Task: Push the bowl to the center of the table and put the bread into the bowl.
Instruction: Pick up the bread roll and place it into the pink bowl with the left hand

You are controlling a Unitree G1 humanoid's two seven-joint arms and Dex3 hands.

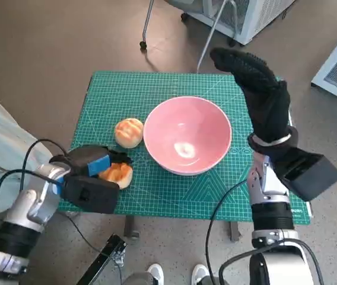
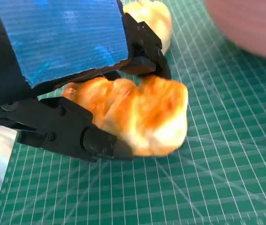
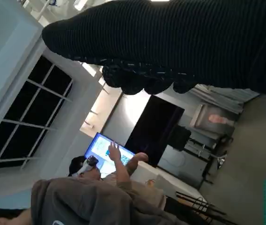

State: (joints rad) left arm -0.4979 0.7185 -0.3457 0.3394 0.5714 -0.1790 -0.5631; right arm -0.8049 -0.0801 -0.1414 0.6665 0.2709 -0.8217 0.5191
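Bread, a golden piece, sits pinched in the left hand fingers at the desk near edge, about eight o'clock from the pink bowl; bowl stands roughly mid-desk; second bun just beside its rim at nine o'clock; right hand raised at three o'clock, fingers extended together, holding nothing; step in hand appears to be bread transfer; next move: lift, carry over the rim, release.

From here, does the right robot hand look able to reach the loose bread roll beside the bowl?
Probably not directly: the pink bowl sits between the raised right robot hand and the bread roll; it would have to reach over or around.
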